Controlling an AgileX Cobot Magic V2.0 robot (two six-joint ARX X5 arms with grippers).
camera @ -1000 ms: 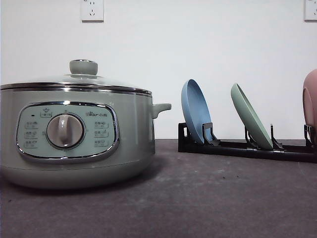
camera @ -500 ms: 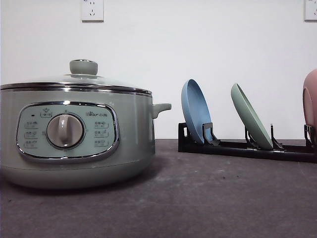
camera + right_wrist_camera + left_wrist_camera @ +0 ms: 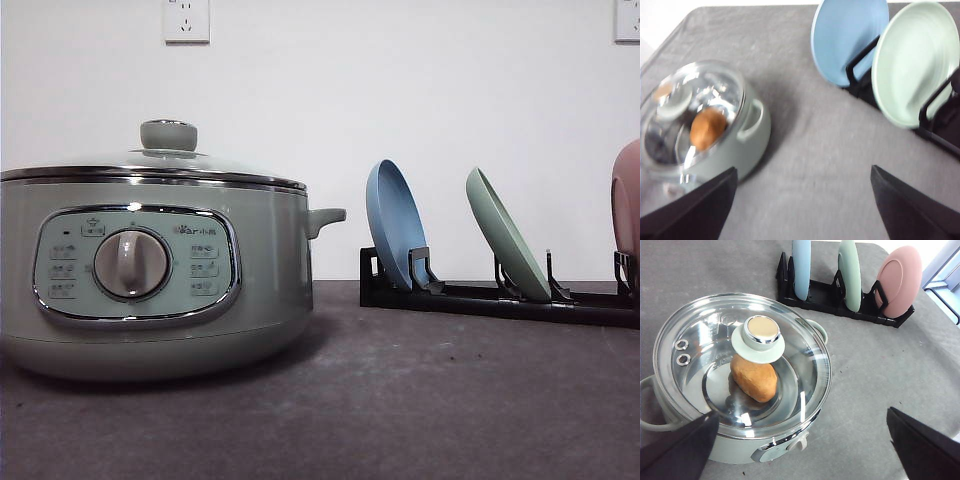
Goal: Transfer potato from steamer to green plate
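Observation:
The steamer [image 3: 150,270] stands at the table's left with its glass lid [image 3: 740,365] on. Through the lid the orange-brown potato [image 3: 754,378] lies on the pot's floor, partly hidden by the lid knob [image 3: 759,335]. The green plate [image 3: 505,235] leans upright in a black rack [image 3: 500,300] at the right. My left gripper [image 3: 801,413] hovers above the steamer, open and holding nothing. My right gripper [image 3: 803,171] is open over the table between the steamer [image 3: 747,135] and the green plate [image 3: 915,60]; its view is blurred and shows the potato [image 3: 707,129].
A blue plate [image 3: 395,225] stands in the rack left of the green one, and a pink dish [image 3: 628,215] at its right end. Grey tabletop lies between steamer and rack. A white wall is behind.

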